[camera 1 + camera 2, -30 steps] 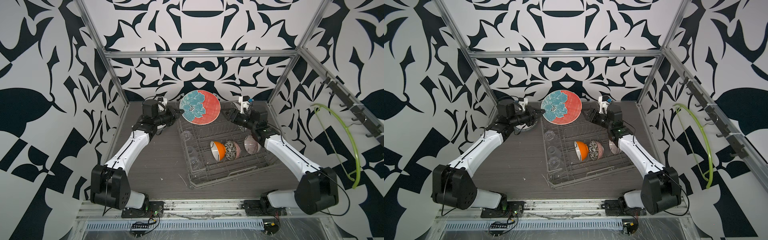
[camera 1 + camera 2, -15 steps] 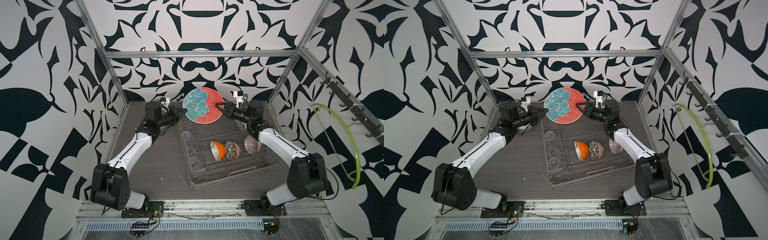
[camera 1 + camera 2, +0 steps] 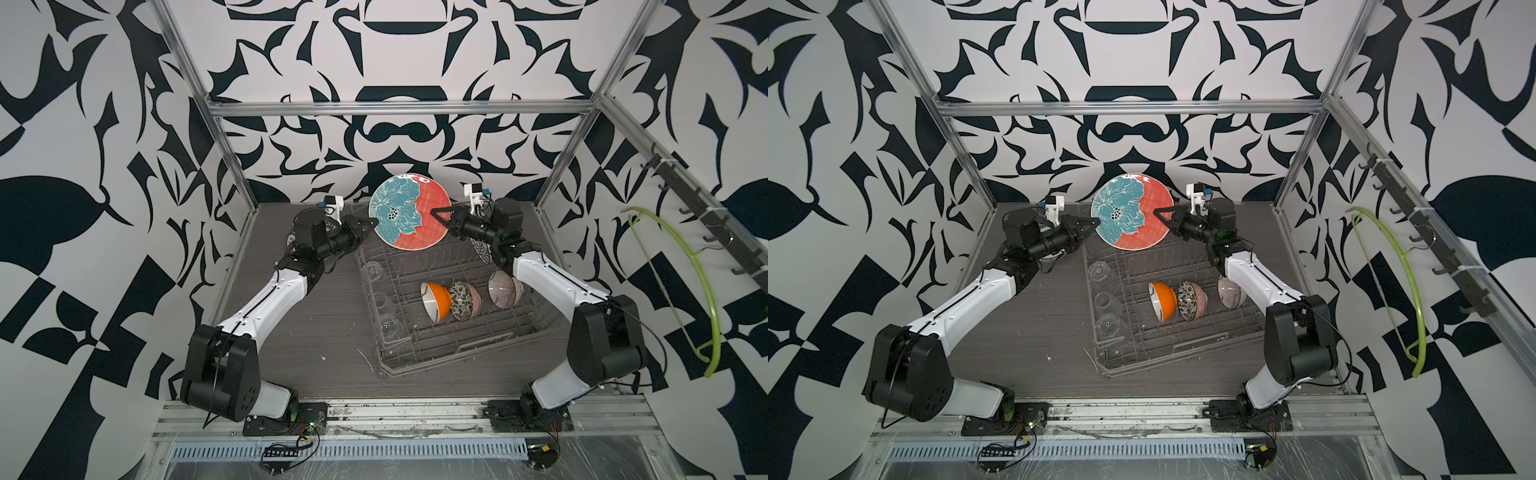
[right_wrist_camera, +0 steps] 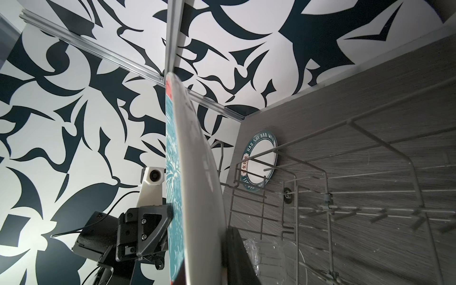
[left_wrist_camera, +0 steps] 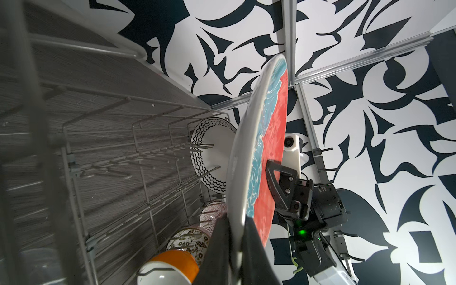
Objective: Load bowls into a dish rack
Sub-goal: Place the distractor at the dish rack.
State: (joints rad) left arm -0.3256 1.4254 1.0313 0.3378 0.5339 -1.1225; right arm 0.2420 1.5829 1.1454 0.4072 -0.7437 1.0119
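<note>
Centre frame, the flower plate is clamped upright at opposite rims by left gripper and right gripper over the dish rack, where bowls and a zigzag plate stand.

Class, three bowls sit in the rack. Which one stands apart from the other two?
The pink striped bowl: a gap separates it from the floral bowl, which sits close beside the orange bowl.
</note>
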